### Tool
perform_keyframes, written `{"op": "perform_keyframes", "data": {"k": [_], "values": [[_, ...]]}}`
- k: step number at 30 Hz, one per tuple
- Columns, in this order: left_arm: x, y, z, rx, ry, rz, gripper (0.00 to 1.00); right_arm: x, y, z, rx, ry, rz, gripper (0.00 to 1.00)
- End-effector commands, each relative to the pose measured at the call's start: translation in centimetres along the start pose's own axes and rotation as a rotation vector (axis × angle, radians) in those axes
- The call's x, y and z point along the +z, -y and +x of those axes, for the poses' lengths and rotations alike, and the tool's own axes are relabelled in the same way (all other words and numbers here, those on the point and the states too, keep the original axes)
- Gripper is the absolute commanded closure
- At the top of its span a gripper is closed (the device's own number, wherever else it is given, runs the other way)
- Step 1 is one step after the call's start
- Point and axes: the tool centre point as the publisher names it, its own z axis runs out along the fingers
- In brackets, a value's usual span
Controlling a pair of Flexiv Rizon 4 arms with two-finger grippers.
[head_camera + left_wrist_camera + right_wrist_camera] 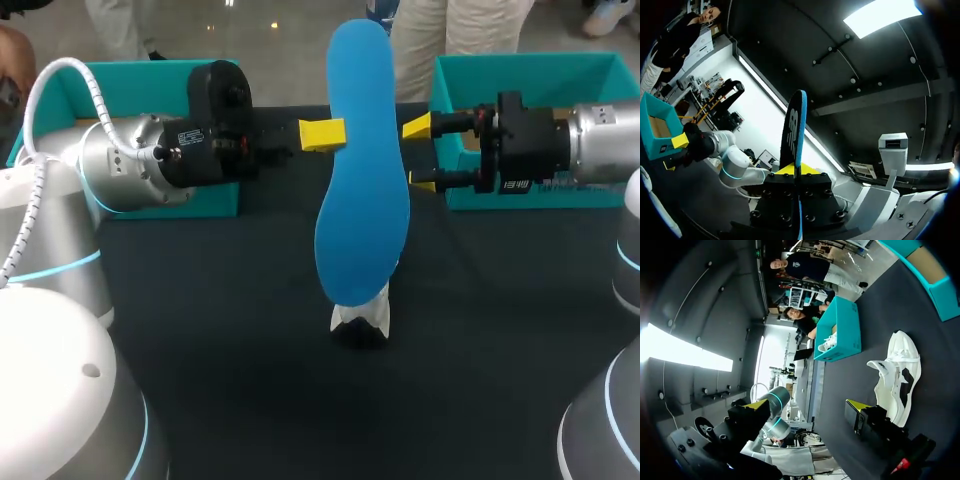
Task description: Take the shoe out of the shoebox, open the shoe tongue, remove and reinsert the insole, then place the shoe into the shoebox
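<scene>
Your left hand (332, 134) is clamped on the blue insole (362, 200), pinching its flat faces from both sides near the upper end. That leaves it standing upright over the middle of the worktop (230, 300). From the left wrist you get it edge-on, a thin smooth matte blade with a rounded top rising from between the fingers. Your right hand (420, 155) is spread wide just right of the insole and holds nothing. Its upper yellow tip sits close to the insole's edge, but I can't tell if it touches. The shoe (362, 322), white with black patches, lies on the dark cloth worktop right below the insole's lower end, outside both boxes. At the far side are two teal cardboard boxes, the left box (150, 80) and the right box (530, 72).
</scene>
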Motion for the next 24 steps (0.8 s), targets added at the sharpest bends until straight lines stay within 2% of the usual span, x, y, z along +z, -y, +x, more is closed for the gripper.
{"op": "perform_keyframes", "data": {"k": [1, 5, 9, 12, 17, 21, 24], "values": [[-1.1, 0.2, -0.8, 0.141, -0.049, -0.091, 1.0, 0.2, -0.1, 0.0, 0.001, 0.002, 0.0, 0.0], [-2.0, -0.2, -1.1, 0.227, -0.041, -0.173, 1.0, 0.2, -0.1, 0.0, 0.001, 0.002, 0.0, 0.0], [-2.7, -0.8, -1.6, 0.346, -0.05, -0.222, 1.0, 0.2, -0.1, 0.0, 0.001, 0.002, 0.0, 0.0], [-3.2, -0.8, -2.4, 0.446, -0.041, -0.225, 1.0, 0.2, -0.1, 0.0, 0.001, 0.002, 0.0, 0.0], [-3.7, -0.5, -3.5, 0.594, -0.032, -0.182, 1.0, 0.2, -0.1, 0.0, 0.001, 0.002, 0.0, 0.0], [-4.0, -0.3, -3.9, 0.698, -0.038, -0.216, 1.0, 0.2, -0.1, 0.0, 0.001, 0.002, 0.0, 0.0], [-4.0, -0.2, -4.0, 0.691, -0.026, -0.243, 1.0, 0.2, -0.1, 0.0, 0.001, 0.002, 0.0, 0.0]]}}
